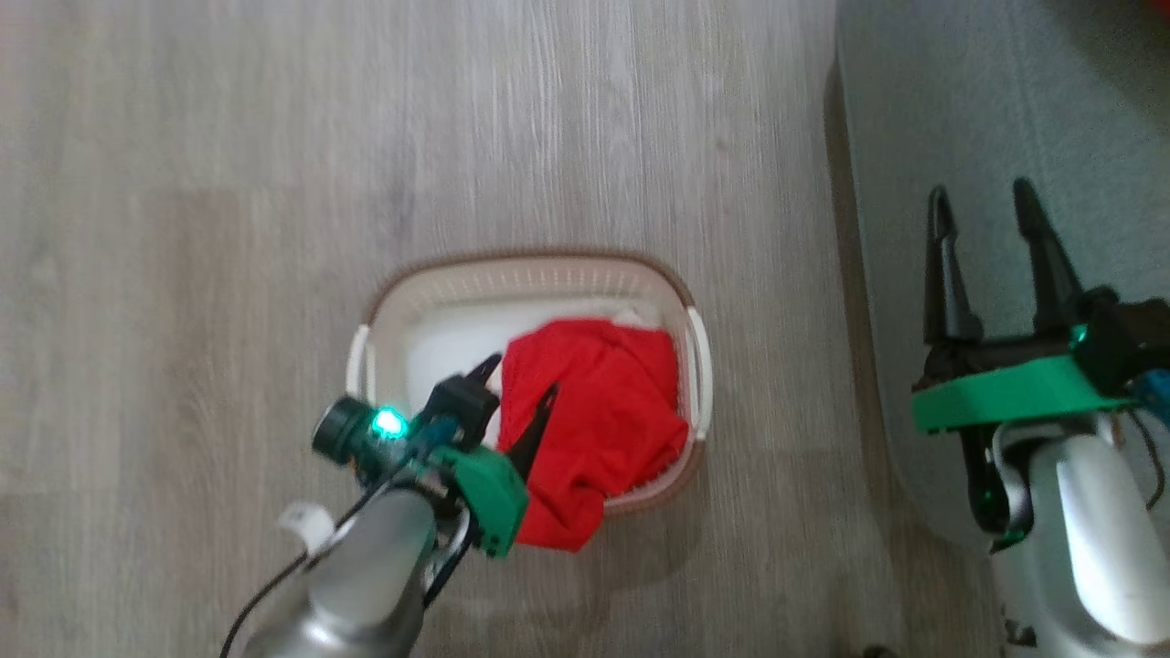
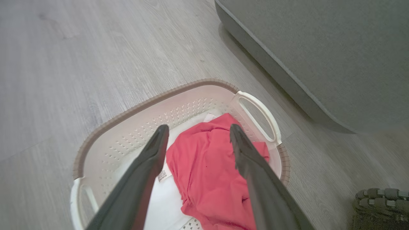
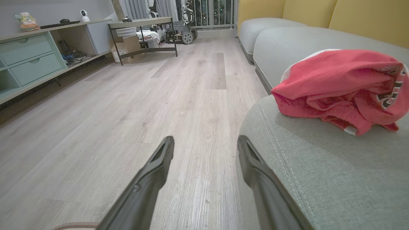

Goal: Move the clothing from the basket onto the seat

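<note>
**A:** Where does the clothing lie?

**B:** One red garment point(image 1: 594, 411) is bunched in the right half of the basket point(image 1: 521, 260), at the centre of the head view. A fold of it hangs over the rim at the basket's lower edge. A second red garment point(image 3: 335, 86), with lettering on it, already sits on the seat point(image 3: 319, 179), at the upper right of the right wrist view.

**A:** And the robot's hands?

**B:** The left hand point(image 1: 523, 376) is spread open above the cloth, its two fingers wide apart over the heap. Whether the tips touch the fabric cannot be told. The right hand point(image 1: 981, 190) is released as well and holds nothing. It hovers over the seat's edge at the right of the head view.

**A:** What could go wrong from here?

**B:** Most likely a shallow pinch. If the fingers close on a single top fold, the cloth may slide out as it rises. The fold draped over the rim could also catch on the braid and drag the light basket across the floor point(image 1: 274, 183). A finger driven too deep might hook the perforated wall. The seat also lies well off to the right, so a trailing hem could sweep the floor or slip off the cushion's rounded edge.
</note>
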{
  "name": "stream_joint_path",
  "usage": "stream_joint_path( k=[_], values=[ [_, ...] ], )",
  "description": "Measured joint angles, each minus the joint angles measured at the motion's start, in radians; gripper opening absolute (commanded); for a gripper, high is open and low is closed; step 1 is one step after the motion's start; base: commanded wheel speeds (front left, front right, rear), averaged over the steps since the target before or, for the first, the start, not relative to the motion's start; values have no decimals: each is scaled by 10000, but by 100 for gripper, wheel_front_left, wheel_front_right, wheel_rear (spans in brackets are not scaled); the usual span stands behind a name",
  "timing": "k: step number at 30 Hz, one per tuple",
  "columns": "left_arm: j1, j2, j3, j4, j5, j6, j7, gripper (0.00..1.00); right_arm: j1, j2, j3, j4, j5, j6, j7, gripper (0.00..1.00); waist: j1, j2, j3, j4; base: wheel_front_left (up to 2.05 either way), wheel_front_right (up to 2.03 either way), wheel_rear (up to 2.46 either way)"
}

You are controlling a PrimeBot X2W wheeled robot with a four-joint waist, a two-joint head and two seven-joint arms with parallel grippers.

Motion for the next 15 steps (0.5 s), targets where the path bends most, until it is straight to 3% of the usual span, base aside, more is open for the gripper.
stream_joint_path(
  k=[8, 15],
  values=[
    [-1834, -31, -1599, 1118, -976, -50, 199, 100, -565, -4, 46, -675, -35, 0, 0, 100, 1, 0, 1589, -302, 0, 0, 0],
    [-3096, -36, -3363, 1988, -1553, 222, 518, 100, -1309, -8, 355, -1361, -4, 0, 0, 100, 2, 0, 3098, -685, 0, 0, 0]
  ],
)
